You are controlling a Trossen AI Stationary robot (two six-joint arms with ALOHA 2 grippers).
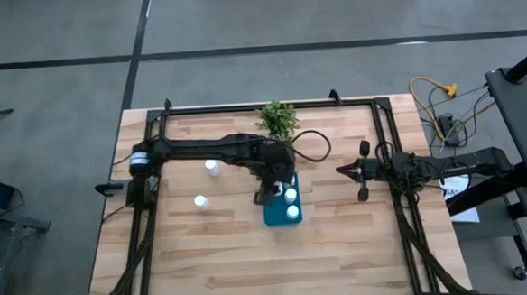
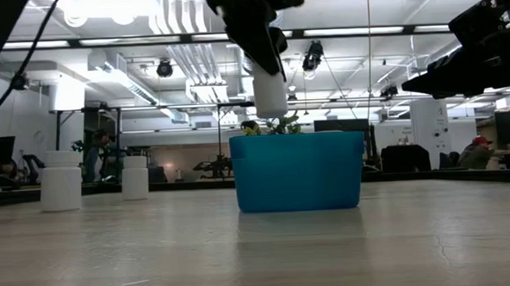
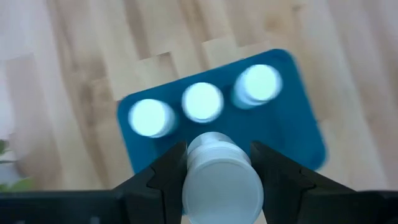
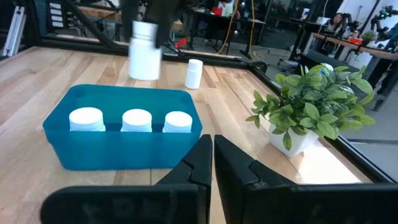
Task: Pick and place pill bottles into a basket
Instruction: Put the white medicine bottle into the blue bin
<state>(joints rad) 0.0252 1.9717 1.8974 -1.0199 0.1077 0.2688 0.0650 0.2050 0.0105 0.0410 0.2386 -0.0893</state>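
Left gripper: clamped on a pill bottle, one finger on either side of the white body. In the low view this held bottle hangs upright in the air above the basket, clear of its rim. The right wrist view shows the same bottle raised above the basket's far wall.

Basket: stands near the middle of the table. It contains three bottles, upright in a row along one long wall, caps just beside one another. The left wrist view confirms three round white caps inside the teal bin.

Loose bottles: two remain on the table, toward its left side. One stands nearer the far edge; the other stands nearer the middle, well apart from the basket. Both appear upright in the low view.

Right gripper: fingers pressed together, holding nothing. The arm waits near the table's right edge, apart from the basket.

Potted plant: stands at the far edge of the table, behind the basket. A seventh bottle cannot be made out.
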